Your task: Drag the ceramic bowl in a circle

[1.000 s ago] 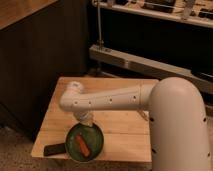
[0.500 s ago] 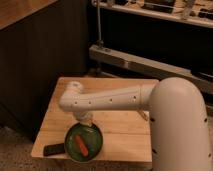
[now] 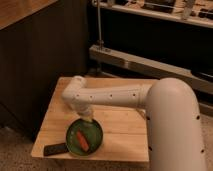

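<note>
Nearest, at the lower left of the frame, the ceramic bowl (image 3: 94,136) sits by the front edge of the counter (image 3: 122,137), with a flat black device (image 3: 55,148) just beside it. Behind, the gripper (image 3: 87,118) meets the bowl's far rim; whether it is clamped there I cannot tell. The drag seems underway; next comes a steady, curving sweep.

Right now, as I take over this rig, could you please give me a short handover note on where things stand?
Gripper: low at the far rim of the ceramic bowl, on the arm reaching across the wooden table; whether it has hold of the rim is not clear.
Bowl: near the table's front edge, with an orange carrot-like piece inside and a flat black device right beside it.
Done: gripper is at the bowl.
Left: the circular drag; how much has been traced cannot be told from this view.
</note>
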Available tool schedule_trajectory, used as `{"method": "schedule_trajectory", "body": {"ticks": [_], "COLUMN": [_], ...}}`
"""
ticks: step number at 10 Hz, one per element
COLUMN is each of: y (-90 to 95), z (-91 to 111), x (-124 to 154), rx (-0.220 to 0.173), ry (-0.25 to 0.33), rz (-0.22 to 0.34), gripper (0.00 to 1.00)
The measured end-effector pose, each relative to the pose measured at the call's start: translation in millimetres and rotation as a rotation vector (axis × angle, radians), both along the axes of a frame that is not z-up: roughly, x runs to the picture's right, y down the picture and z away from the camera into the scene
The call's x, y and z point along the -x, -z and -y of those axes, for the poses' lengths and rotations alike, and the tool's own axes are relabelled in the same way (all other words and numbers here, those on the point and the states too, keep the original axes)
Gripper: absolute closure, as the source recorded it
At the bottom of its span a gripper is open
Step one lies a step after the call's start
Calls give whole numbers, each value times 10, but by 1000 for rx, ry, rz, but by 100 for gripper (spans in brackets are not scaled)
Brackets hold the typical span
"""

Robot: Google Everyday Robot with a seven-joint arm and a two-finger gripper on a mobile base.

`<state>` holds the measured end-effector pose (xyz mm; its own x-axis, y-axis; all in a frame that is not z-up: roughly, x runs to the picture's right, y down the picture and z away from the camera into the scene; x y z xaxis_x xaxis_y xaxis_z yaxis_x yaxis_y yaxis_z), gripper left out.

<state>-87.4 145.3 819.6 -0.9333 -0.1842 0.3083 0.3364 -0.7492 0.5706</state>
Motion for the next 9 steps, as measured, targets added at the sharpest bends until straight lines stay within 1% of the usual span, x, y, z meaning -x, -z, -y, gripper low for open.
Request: {"method": "schedule_trajectory", "body": {"ticks": [1,2,3,4,5,6,9], "y": [-117,-213,-266,-325,-361,-394,-460], "z": [106,201,254,330,374,398,411], "x": [4,27,12,-11,-60,-156,-675], "rx": [26,43,56,69,72,81,88], "ry": [-14,-28,-43,-73,-94,-124,-223], "rz": [1,4,5,12,10,4,-53], "gripper": [99,99,99,99,99,99,99]}}
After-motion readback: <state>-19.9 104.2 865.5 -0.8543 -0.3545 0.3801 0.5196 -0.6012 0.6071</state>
